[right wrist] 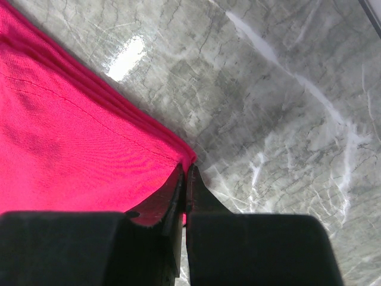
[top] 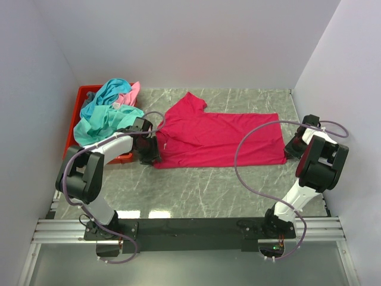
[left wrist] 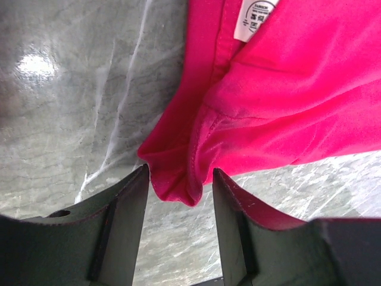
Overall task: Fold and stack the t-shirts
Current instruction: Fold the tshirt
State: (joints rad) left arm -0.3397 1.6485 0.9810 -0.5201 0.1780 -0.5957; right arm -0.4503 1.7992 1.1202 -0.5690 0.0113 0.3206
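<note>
The magenta-red t-shirt point(top: 220, 137) lies spread flat on the marble table, collar end to the left. My left gripper point(top: 149, 152) is at its near-left corner. In the left wrist view that gripper point(left wrist: 180, 173) is open, and a bunched fold of the magenta-red t-shirt point(left wrist: 286, 107) reaches in between the fingertips, with a white label near the top. My right gripper point(top: 293, 149) is at the near-right hem corner. Seen from the right wrist, the gripper point(right wrist: 187, 170) is shut, pinching the corner of the magenta-red t-shirt point(right wrist: 71, 137). A teal t-shirt point(top: 107, 118) and a light pink t-shirt point(top: 131, 93) are heaped at the far left.
A red plastic bin point(top: 83, 95) at the far left holds the heaped shirts, close to my left arm. White walls enclose the table on three sides. Grey marble table point(top: 208, 190) shows between the shirt and the arm bases.
</note>
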